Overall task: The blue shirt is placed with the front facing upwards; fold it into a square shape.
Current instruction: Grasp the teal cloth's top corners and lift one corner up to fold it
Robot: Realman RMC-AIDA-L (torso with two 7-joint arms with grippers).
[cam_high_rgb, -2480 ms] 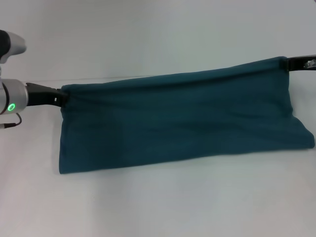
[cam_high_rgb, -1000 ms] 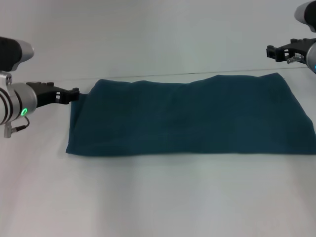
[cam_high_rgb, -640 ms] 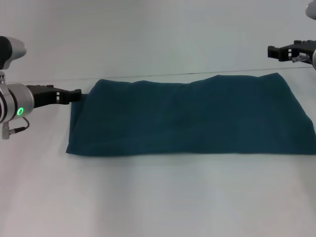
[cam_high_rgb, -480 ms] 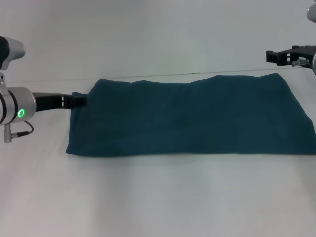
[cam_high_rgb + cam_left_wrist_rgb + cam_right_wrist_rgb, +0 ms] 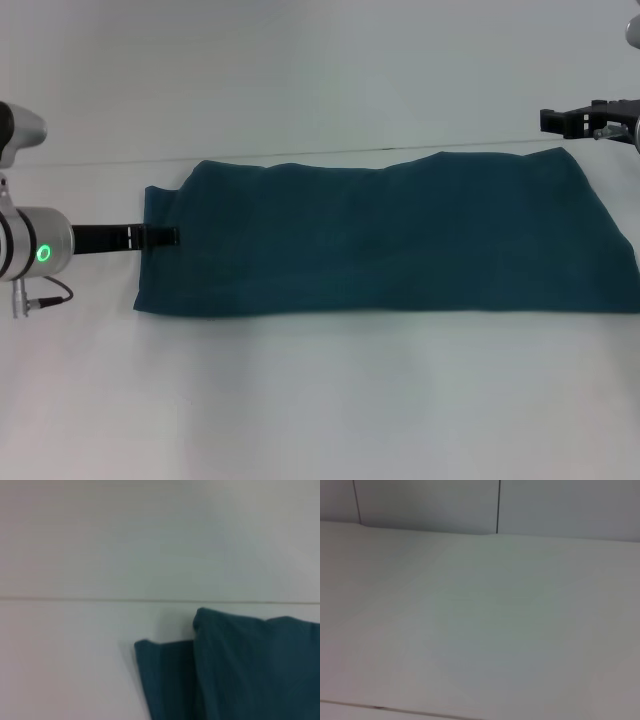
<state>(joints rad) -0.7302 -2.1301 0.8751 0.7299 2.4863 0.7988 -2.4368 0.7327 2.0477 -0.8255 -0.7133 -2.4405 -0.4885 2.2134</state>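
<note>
Blue shirt [image 5: 390, 235] lies flat on the white table [image 5: 320, 400], folded into a long horizontal band. In the head view it runs from roughly 9 o'clock of frame centre out to the 3 o'clock edge. No lettering or neck label visible on the exposed face, just plain teal cloth with mild ripples along the far edge.

Left gripper [image 5: 160, 237] sits at the band's 9 o'clock end, low, reaching in horizontally, tip overlapping the shirt's short edge about halfway down it. It reads as one thin dark bar seen side-on, but it is open. Whether any cloth is pinched there: cannot tell, the tip blends into the fabric. Green ring light lit on the left wrist housing.

Left wrist view: shirt corner [image 5: 235, 670] shows at least two layers, a lower flap sticking out past the upper fold, both resting on the table. Own fingers not in that view.

Right gripper [image 5: 580, 120] is at 2 o'clock of the frame, above and just beyond the shirt's far right corner, clear of the cloth, nothing in it. Dark finger assembly seen side-on and partly cut by the frame edge; open or closed: cannot tell.

Right wrist view: only bare table surface and the wall [image 5: 495, 505] behind, no shirt in it.
</note>
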